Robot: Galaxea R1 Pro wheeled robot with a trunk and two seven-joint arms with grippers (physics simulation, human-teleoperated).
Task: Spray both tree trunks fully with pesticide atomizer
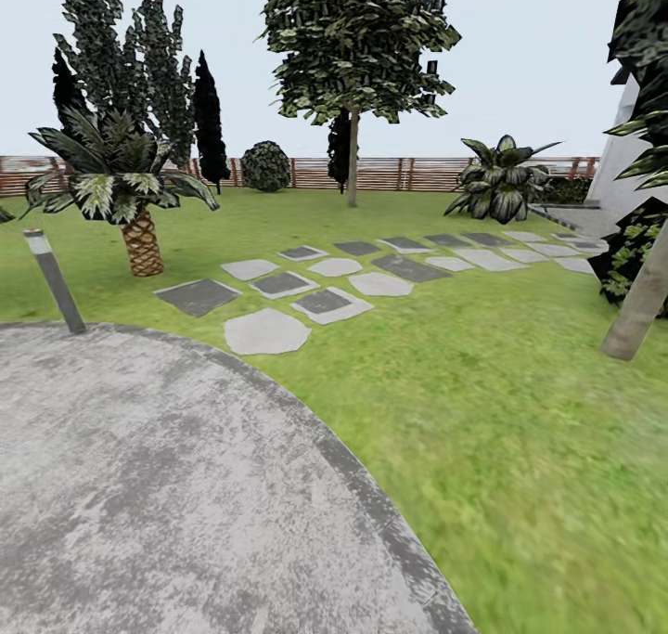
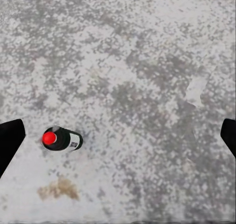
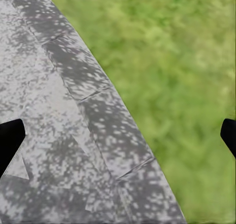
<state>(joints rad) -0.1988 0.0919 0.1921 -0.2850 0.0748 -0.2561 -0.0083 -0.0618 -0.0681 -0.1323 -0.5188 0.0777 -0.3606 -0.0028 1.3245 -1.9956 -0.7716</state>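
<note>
Directly beneath the left gripper (image 2: 118, 135), the pesticide atomizer (image 2: 62, 140) rests on mottled grey paving (image 2: 142, 61). It is a dark bottle with a red cap, seen from above, sitting in the lower left of the left wrist frame, close to the black fingertip (image 2: 10, 140) at the left edge and well apart from the other fingertip at the right edge. The two fingertips stand wide apart with the bottle still on the paving below them, so the left gripper holds nothing. A brownish stain (image 2: 59, 188) marks the paving just below the bottle in the frame.

The right gripper (image 3: 118, 135) is likewise spread wide and empty, its dark fingertips (image 3: 9, 140) at the two side edges of the right wrist frame. Beneath it the curved kerb (image 3: 105, 120) of the paved area runs diagonally, with grey stone to the lower left and green grass (image 3: 177, 61) to the upper right.

From the head view, the rounded grey pad (image 1: 158, 485) fills the lower left, and lawn (image 1: 520, 411) spreads to the right. Flat stepping stones (image 1: 325, 286) trail across the middle toward the right. A pale tree trunk (image 1: 640, 300) leans at the right edge, and another tree (image 1: 353, 161) stands near the brown slat fence (image 1: 390, 174) at upper centre. A short palm (image 1: 139, 235) and a slanted grey bollard (image 1: 56, 281) sit at the left.
</note>
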